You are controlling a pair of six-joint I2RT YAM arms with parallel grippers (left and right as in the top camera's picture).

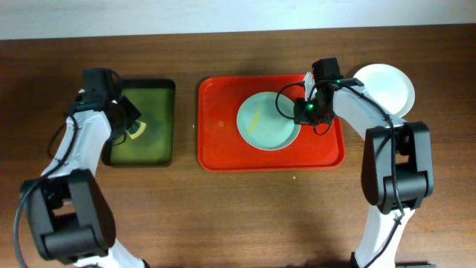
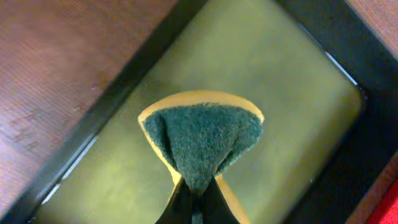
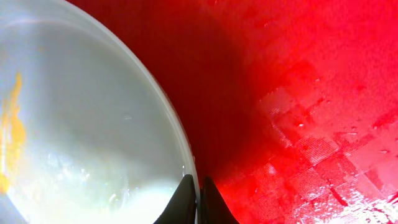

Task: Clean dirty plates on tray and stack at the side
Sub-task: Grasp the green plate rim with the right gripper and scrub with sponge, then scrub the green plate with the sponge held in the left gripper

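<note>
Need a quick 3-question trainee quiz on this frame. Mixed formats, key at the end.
1. True or false: the white plate lies on the red tray.
2. What does the left gripper hold? A) sponge B) plate C) nothing
3. Fill in: the smear on the mint plate is ____.
Key: 1 false; 2 A; 3 yellow.

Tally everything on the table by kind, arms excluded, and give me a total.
Plates: 2 (mint plate on the red tray, white plate off it to the right)
Trays: 2 (red tray, green tray)
Sponges: 1 (sponge over the green tray)
Total: 5
</note>
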